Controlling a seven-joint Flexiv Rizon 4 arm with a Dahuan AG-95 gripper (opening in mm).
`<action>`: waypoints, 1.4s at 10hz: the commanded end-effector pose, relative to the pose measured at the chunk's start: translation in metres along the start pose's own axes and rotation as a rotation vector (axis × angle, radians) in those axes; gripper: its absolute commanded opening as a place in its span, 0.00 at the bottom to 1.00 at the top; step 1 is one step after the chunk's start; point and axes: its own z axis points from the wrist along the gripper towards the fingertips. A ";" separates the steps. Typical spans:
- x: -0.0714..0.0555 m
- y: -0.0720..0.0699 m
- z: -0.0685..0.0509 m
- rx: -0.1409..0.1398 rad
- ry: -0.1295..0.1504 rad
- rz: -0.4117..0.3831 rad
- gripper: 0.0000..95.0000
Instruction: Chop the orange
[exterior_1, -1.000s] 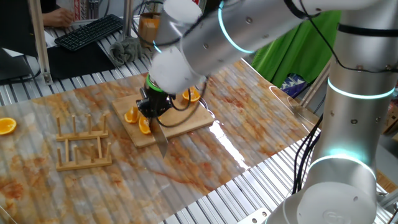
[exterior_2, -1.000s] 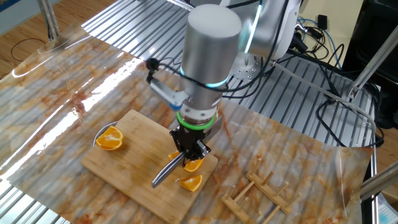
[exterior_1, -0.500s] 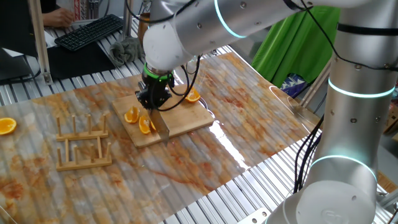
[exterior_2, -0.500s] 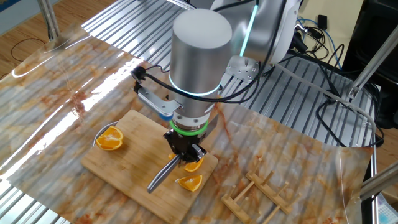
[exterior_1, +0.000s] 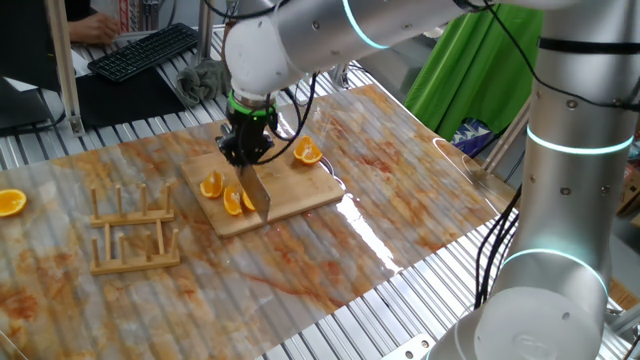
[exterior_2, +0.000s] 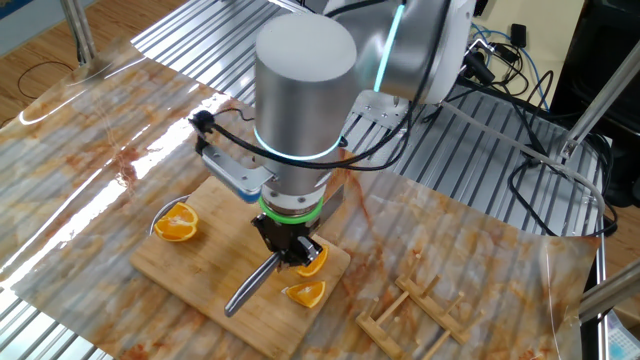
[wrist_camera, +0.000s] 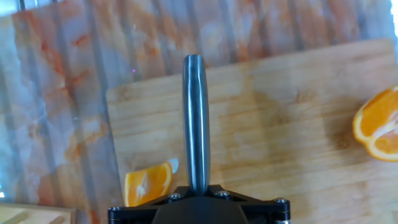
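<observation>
Clamped tightly on the handle of a knife (exterior_1: 258, 193), the claw (exterior_1: 244, 152) is pointed straight down over the wooden board (exterior_1: 300, 192), and the blade is seen to slope from the claw down toward the board's front edge. In the hand view the knife's handle (wrist_camera: 195, 121) is seen running away from the claw across the bare wood, with one wedge of the orange (wrist_camera: 148, 183) lying just to its left and a rounder half (wrist_camera: 378, 124) far off to the right. In the one fixed view two wedges (exterior_1: 226, 194) are seen on the board's left part, beside the blade; in the other fixed view they (exterior_2: 308, 278) lie at the board's near corner, just beside the claw. The blade seems to be lifted off the wood, so the step in hand is judged to be the placing of the knife for a next cut. For a good cut, the blade should be brought sideways over the middle of a wedge before it is lowered, since now it stands beside the fruit and not above it. The edge should be kept square to the board and pressed down evenly, because a small wedge is easily pushed aside or rolled on its rind. The descent should be slow, and it should be stopped at the wood. The rack of wooden pegs (exterior_1: 133, 230) on the desk (exterior_1: 400, 190) is well apart and should not be disturbed.
</observation>
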 end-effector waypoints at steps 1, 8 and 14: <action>-0.011 0.002 -0.001 -0.002 0.003 0.007 0.00; 0.004 0.018 -0.011 -0.035 0.032 0.076 0.00; 0.026 0.033 0.001 -0.052 0.045 0.119 0.00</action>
